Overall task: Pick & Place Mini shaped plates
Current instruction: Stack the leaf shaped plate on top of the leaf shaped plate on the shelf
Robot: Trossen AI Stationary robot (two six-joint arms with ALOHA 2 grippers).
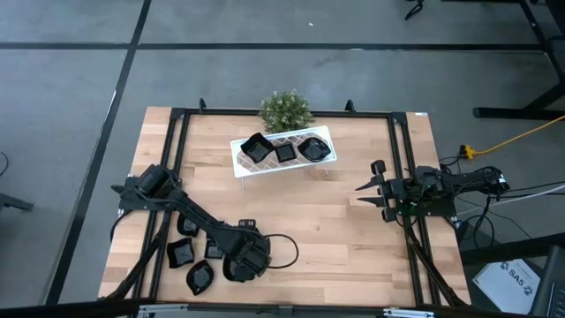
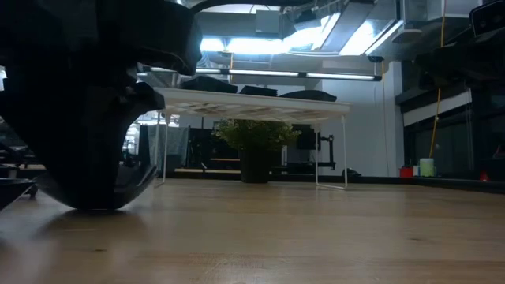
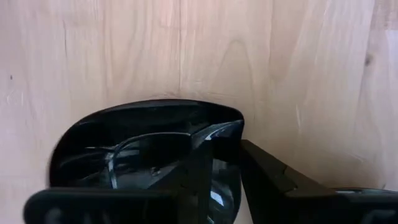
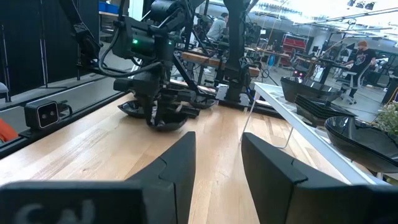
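My left gripper (image 1: 243, 258) is near the table's front left, pointing steeply down, part open astride the rim of a glossy black mini shaped plate (image 3: 124, 137). In the low view the two form the dark mass (image 2: 95, 158) at the left. More black plates (image 1: 182, 253) (image 1: 201, 279) (image 1: 189, 226) lie flat on the wood beside it. A white lattice rack (image 1: 328, 137) stands on thin legs at the far middle and carries three black plates (image 1: 257, 148) (image 1: 285, 152) (image 1: 313, 147). My right gripper (image 1: 364, 193) waits open at the right edge, level, pointing toward the table's left. My left gripper does not yet grip the plate but straddles its rim (image 3: 231, 124), one finger inside the dish and the other finger (image 3: 273, 177) outside its wall. The fingers come from above, slanting down. The plate sits down at the tabletop (image 2: 87, 207); I cannot tell whether its underside touches the wood.
A small green bushy plant (image 1: 285, 109) stands behind the rack at the far edge. Black frame rails (image 1: 177, 132) run along the table's sides. A dark cable loop (image 1: 284, 252) lies right of my left gripper. Bare wood (image 1: 309, 221) fills the middle.
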